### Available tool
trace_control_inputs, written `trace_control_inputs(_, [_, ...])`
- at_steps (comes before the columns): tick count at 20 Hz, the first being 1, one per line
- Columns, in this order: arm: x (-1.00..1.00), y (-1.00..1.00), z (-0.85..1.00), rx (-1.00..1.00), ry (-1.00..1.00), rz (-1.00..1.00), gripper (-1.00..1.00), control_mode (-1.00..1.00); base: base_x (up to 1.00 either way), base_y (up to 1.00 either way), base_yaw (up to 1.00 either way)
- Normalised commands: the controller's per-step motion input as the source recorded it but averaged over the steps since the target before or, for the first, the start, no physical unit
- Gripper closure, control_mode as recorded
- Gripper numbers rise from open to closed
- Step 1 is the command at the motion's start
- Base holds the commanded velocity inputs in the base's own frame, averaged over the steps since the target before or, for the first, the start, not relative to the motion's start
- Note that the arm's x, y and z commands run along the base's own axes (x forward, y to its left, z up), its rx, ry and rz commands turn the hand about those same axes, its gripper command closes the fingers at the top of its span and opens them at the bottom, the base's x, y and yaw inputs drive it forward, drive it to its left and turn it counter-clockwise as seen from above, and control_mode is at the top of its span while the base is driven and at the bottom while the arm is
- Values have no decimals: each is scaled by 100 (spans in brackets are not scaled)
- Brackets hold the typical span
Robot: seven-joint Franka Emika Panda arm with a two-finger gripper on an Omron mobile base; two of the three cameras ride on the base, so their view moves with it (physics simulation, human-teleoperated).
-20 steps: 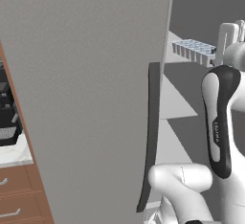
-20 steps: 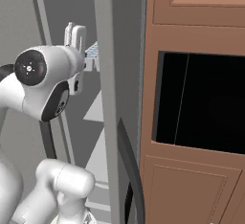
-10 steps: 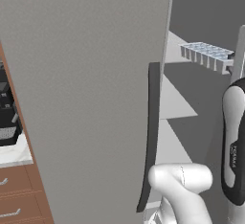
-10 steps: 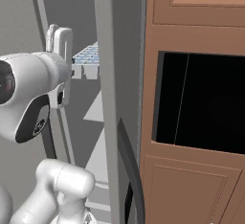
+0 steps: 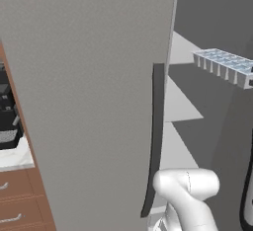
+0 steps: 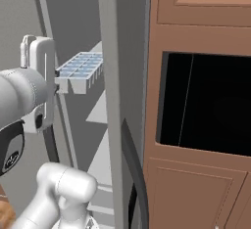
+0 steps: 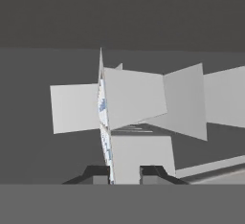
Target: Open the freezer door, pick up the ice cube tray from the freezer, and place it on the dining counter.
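One ice cube tray (image 6: 80,71) was pinched tight at its end by the gripper (image 6: 55,83), up in the air inside the freezer (image 5: 212,32), with the freezer door (image 5: 89,96) wide open.

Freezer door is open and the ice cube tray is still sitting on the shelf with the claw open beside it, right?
Not quite. The freezer door is open, but the ice cube tray is off the shelf, held up in the air by the claw, which is shut on its end. The right base view shows it.
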Motion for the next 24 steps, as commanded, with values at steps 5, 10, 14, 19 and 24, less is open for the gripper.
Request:
trace_control_inputs(5, [0,0,0,0,0,0,100,100,-94,16,7])
trace_control_inputs(10, [0,0,0,0,0,0,100,100,-100,33,19])
trace_control_inputs(14, [0,0,0,0,0,0,100,100,-88,54,32])
trace_control_inputs(19, [0,0,0,0,0,0,100,100,-65,64,45])
trace_control_inputs(24, [0,0,0,0,0,0,100,100,-42,61,61])
